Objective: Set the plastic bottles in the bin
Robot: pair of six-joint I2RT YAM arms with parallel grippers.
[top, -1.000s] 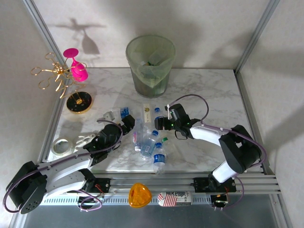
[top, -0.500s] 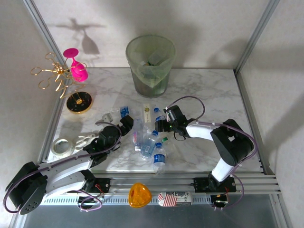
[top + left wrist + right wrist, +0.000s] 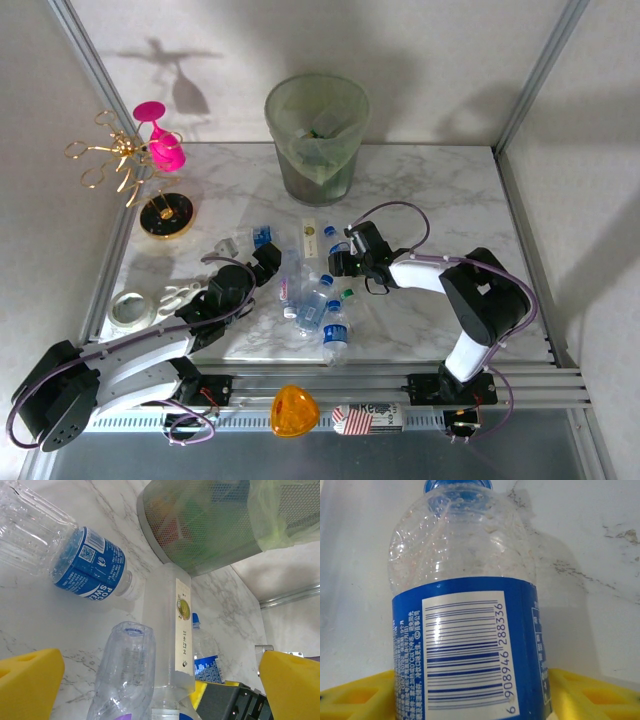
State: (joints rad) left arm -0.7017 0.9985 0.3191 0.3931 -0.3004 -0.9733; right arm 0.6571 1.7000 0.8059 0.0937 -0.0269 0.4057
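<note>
Several plastic bottles (image 3: 315,300) lie in a loose heap at the table's middle. My right gripper (image 3: 335,262) is closing on a clear bottle (image 3: 465,630) with a blue label and blue cap. Its yellow fingers (image 3: 355,695) are on both sides of that bottle. My left gripper (image 3: 160,690) stands wide open just left of the heap. Ahead of it lie a clear bottle (image 3: 125,675), a pale square bottle (image 3: 167,625) and a blue-labelled one (image 3: 87,562). The bin (image 3: 317,140), pale green with a liner bag, stands at the back centre.
A gold stand with a pink goblet (image 3: 160,145) is at the back left, above its round black base (image 3: 166,214). A white ring (image 3: 128,308) lies by the left edge. An orange object (image 3: 295,410) sits on the front rail.
My right gripper has come down onto the blue-capped bottle and its jaws have drawn in around it. The left arm has barely moved.
</note>
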